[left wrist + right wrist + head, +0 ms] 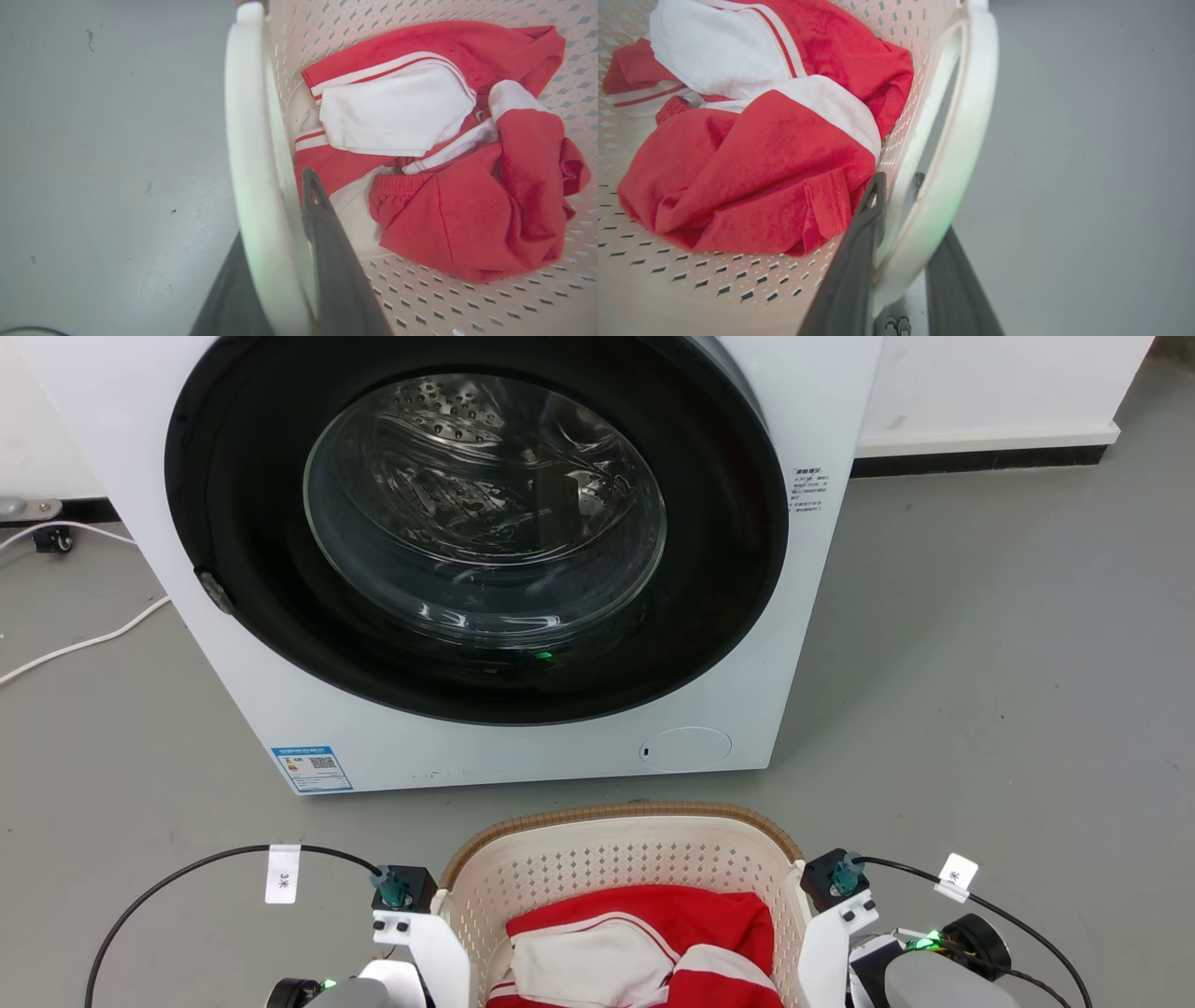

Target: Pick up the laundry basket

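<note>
Red and white clothes [653,915] lie in the laundry basket [616,859]. Left gripper [275,210] pinches its nine o'clock handle [247,140], right gripper [896,186] its three o'clock handle [971,116].

Laundry basket [616,863]: cream-white, perforated in regular rows; rim [616,812] brown, woven-look; side handle [252,163] plain white. Garment [691,915]: red with white panels and thin red-and-white stripes. Washing machine [504,761]: white body, black door ring, blue label. Floor [980,663]: plain grey
</note>
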`<state>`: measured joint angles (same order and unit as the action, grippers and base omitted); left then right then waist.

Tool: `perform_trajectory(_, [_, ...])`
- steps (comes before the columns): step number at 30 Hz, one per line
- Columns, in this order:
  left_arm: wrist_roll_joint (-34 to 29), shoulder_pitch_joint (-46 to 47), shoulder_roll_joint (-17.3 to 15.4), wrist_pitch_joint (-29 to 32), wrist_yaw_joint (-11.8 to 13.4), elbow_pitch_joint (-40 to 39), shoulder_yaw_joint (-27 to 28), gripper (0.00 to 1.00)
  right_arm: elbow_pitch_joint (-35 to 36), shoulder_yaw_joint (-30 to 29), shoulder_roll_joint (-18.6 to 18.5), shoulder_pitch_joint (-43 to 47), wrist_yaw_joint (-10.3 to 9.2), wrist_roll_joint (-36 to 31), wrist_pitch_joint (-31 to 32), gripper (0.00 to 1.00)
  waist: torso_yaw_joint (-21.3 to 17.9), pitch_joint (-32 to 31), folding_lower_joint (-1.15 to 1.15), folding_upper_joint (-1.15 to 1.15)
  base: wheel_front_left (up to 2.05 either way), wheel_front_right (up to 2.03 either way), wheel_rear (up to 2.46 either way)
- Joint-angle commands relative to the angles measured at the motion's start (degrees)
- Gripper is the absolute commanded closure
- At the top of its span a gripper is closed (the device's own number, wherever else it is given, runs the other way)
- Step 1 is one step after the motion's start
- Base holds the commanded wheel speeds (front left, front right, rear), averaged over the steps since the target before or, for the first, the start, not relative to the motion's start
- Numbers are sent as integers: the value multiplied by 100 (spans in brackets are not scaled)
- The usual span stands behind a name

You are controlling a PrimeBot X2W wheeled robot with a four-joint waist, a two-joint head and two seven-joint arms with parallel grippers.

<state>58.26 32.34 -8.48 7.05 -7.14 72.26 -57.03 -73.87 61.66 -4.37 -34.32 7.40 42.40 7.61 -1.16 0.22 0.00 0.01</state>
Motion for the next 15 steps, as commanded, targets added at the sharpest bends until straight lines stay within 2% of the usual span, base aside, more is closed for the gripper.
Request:
perform_trajectory(1, [26,130,38,-38,-55,-40,-28,100,10,52,-1,-82,16,8,-10,100,0,0,0,-1,0,0,0])
perform_trajectory(15, [157,141,27,-55,-56,-24,-159,100,8,188,-25,-91,16,140,-26,100,8,15,0,-1,0,0,0])
